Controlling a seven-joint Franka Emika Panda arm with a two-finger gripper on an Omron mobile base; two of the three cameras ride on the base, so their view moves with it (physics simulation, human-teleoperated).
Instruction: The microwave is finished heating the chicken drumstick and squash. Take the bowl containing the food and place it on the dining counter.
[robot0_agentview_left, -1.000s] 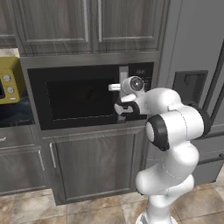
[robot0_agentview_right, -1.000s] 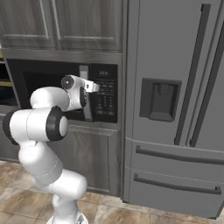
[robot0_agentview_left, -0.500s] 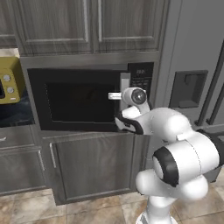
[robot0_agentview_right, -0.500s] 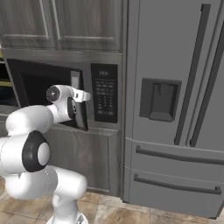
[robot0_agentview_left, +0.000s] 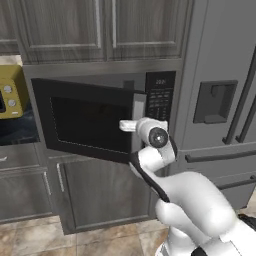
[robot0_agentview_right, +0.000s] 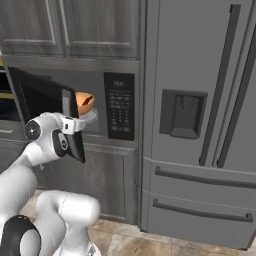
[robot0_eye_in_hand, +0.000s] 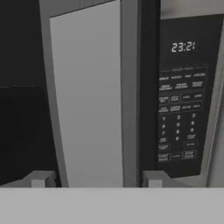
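The microwave (robot0_agentview_left: 160, 97) (robot0_agentview_right: 119, 105) (robot0_eye_in_hand: 181, 113) is built into the dark cabinets, and its dark glass door (robot0_agentview_left: 90, 120) (robot0_agentview_right: 40, 97) hangs partly open toward me. My gripper (robot0_agentview_left: 131, 125) (robot0_agentview_right: 75, 122) (robot0_eye_in_hand: 97, 179) is open at the door's free edge. The grey handle strip (robot0_eye_in_hand: 87, 96) stands between its two fingertips. Through the gap, the orange-tan bowl (robot0_agentview_right: 84, 102) sits on the white turntable (robot0_agentview_right: 90, 116). The chicken drumstick and squash are hidden inside the bowl. The dining counter is out of view.
A tall grey fridge (robot0_agentview_left: 220, 75) (robot0_agentview_right: 200, 125) stands directly right of the microwave. To its left, a yellow toaster oven (robot0_agentview_left: 10, 92) rests on the worktop. Cabinet doors (robot0_agentview_left: 100, 30) run above, a lower cabinet (robot0_agentview_left: 105, 192) sits below, and the floor is tiled.
The microwave door has swung from shut to partly open. My hand moved left and toward me with the door's edge. The bowl now shows inside.
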